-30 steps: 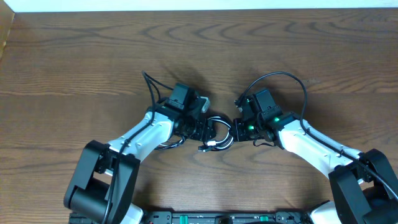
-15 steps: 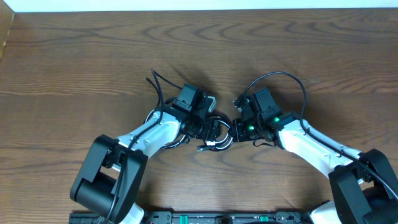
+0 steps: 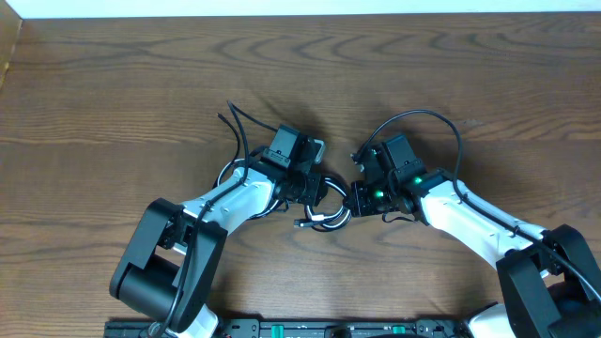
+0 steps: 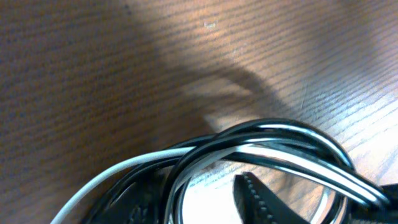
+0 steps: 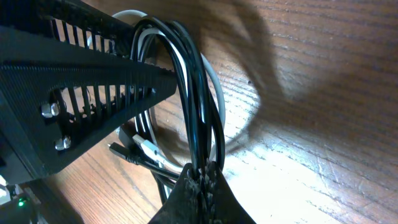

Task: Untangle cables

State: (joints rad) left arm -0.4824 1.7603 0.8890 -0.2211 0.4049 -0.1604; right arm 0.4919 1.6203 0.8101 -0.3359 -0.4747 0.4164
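Note:
The cables (image 3: 326, 215) are a small bundle of thin black cords and a white one, looped between my two grippers at mid-table. My right gripper (image 3: 355, 196) is shut on several black strands (image 5: 193, 93), pinched at its fingertips (image 5: 202, 180). My left gripper (image 3: 305, 185) sits over the left side of the bundle. In the left wrist view its fingers (image 4: 202, 205) are apart, one ridged finger inside the loop of black and white strands (image 4: 273, 140). Small plug ends (image 5: 140, 149) lie under the loop.
The wooden table (image 3: 141, 94) carries only the bundle and the arms. A thick black arm cable (image 3: 423, 117) arcs over the right wrist, and another (image 3: 235, 127) sticks up behind the left wrist. The left gripper's slotted body (image 5: 93, 81) crowds the right wrist view.
My left gripper has moved right and slightly up, into the bundle, and its arm has swung in. The right gripper has held still on the strands.

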